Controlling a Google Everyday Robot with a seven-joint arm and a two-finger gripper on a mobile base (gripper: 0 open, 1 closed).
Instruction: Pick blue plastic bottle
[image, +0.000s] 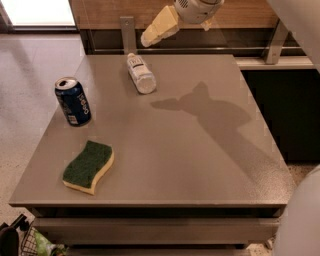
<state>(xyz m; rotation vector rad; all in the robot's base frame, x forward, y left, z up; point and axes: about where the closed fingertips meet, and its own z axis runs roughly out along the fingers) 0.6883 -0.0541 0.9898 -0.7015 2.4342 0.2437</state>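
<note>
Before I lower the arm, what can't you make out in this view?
Camera view, the gripper, in the air over the table's far edge: arm cut off by the top edge; its height above the blue plastic bottle can't be judged.
Same view, bottle's underside: hidden by its own body.
Soda can's far side: hidden by the can itself.
</note>
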